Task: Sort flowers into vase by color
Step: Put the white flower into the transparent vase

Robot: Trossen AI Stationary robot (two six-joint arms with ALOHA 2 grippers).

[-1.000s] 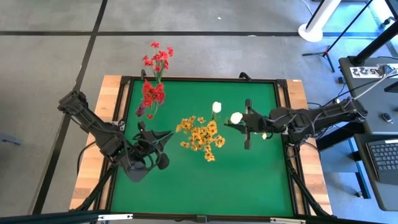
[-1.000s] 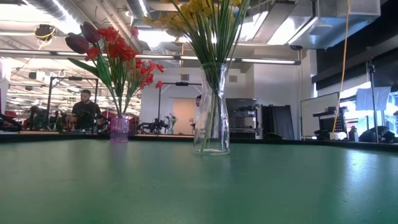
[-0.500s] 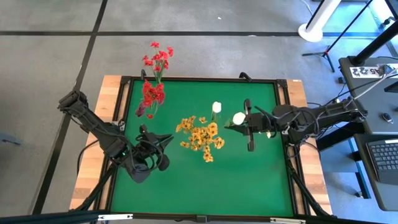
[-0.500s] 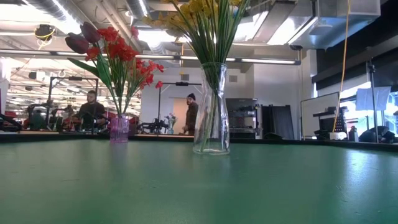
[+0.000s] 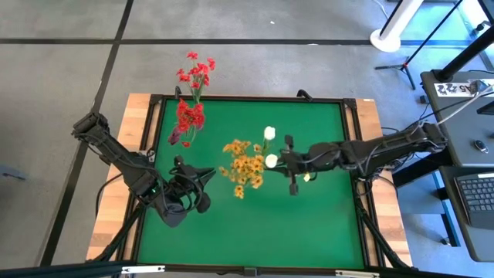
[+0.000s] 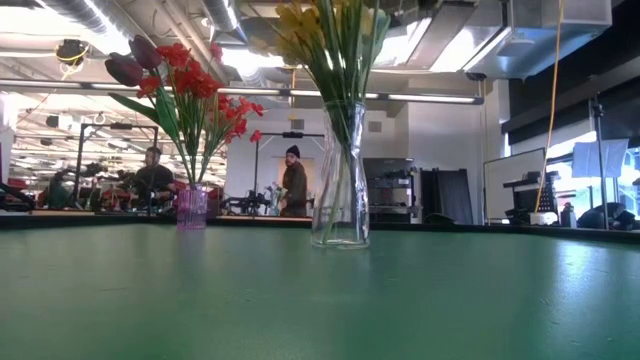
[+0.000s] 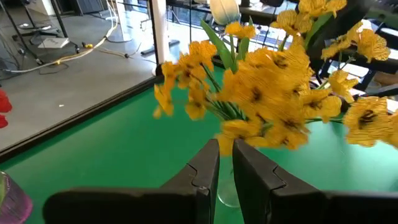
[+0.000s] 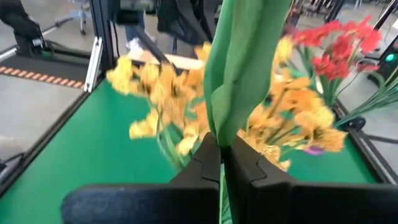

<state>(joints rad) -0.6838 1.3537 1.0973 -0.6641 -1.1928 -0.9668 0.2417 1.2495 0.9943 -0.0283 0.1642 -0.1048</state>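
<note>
Overhead, level and wrist views of a green table [image 5: 309,224] with two arms. The right gripper [image 5: 287,164] reaches in from the right to the table's middle, its fingers [image 8: 208,163] pressed together on the green stem of a white flower [image 5: 271,161]; the bloom sits just right of the yellow-orange flowers [image 5: 241,165], touching or nearly touching them. These yellow-orange clusters stand in a clear glass vase [image 6: 340,190] at centre, with a second white bloom [image 5: 268,133] just beyond them on the far side. The red flowers [image 5: 190,117], with a dark pink-red bud [image 6: 125,69] among them, stand in a small purple vase [image 6: 191,208] at the far left of the table. The left gripper [image 5: 202,177] hangs over the near left of the table, pointing at the clear vase, its fingers [image 7: 205,171] a narrow gap apart and holding nothing. People [image 6: 293,181] stand in the room beyond
</note>
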